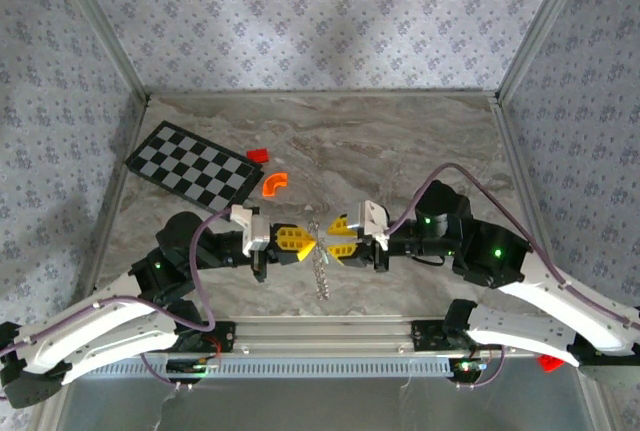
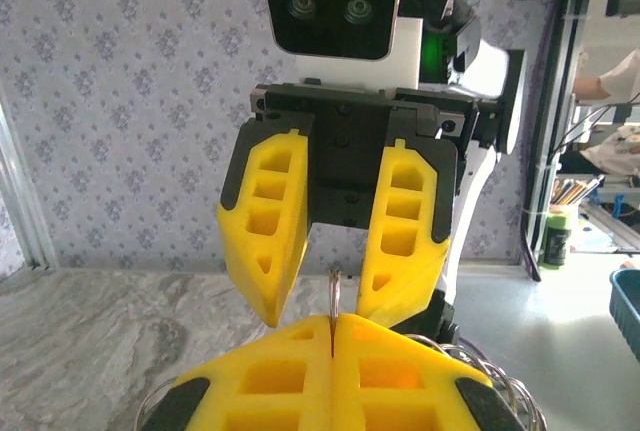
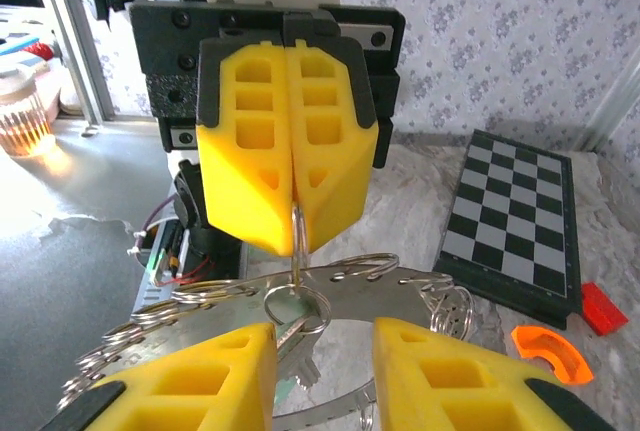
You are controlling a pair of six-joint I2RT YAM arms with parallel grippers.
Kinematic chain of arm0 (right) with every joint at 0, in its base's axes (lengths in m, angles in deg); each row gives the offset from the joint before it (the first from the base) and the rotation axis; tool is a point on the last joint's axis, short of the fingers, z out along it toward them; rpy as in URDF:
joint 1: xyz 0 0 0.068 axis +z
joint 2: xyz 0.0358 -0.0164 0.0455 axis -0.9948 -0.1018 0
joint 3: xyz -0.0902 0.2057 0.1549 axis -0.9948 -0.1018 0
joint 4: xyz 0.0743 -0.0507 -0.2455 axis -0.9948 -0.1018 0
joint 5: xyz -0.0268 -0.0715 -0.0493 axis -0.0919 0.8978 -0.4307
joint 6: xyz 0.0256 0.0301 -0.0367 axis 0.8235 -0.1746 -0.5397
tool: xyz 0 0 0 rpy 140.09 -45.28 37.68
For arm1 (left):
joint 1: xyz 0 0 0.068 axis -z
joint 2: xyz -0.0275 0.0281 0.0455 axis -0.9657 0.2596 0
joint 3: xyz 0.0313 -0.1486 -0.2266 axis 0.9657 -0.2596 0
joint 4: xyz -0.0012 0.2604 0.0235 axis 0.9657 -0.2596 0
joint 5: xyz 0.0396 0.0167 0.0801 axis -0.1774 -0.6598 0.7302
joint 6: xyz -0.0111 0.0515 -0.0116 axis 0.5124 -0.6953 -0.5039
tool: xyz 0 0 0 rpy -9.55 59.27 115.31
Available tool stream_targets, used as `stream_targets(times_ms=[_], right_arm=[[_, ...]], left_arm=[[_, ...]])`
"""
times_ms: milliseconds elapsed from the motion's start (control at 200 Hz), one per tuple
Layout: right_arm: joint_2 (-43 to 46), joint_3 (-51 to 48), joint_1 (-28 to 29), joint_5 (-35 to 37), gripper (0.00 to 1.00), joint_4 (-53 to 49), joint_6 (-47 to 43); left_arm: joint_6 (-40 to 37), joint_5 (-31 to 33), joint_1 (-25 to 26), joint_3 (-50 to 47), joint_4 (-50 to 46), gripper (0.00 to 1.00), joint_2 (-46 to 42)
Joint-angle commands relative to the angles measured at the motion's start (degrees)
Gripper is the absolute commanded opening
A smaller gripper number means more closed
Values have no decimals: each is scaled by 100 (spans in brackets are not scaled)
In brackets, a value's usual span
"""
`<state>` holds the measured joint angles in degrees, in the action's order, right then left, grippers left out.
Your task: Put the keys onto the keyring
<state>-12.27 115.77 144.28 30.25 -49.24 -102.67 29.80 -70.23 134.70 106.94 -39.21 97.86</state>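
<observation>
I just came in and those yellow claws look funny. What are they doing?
Two robot arms are working on a keyring above the table. The left gripper is pinched shut on a thin metal loop of the keyring, holding it up so the other rings dangle below. The right gripper faces it tip to tip, with its fingers open on either side of that loop, not gripping it. An orange piece and a red block lie beside the checkerboard, untouched.
</observation>
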Motion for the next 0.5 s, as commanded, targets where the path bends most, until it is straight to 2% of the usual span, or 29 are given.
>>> stream_targets(times_ms=[0,295,495], right_arm=[[77,-84,-45,-208,32,376,157],[92,-258,-73,-546,28,841,307],[65,-287,-84,-596,12,906,326]], left_arm=[[140,-209,19,-19,619,0,-37],[190,-230,20,-70,885,0,82],[197,-227,18,-73,878,0,74]])
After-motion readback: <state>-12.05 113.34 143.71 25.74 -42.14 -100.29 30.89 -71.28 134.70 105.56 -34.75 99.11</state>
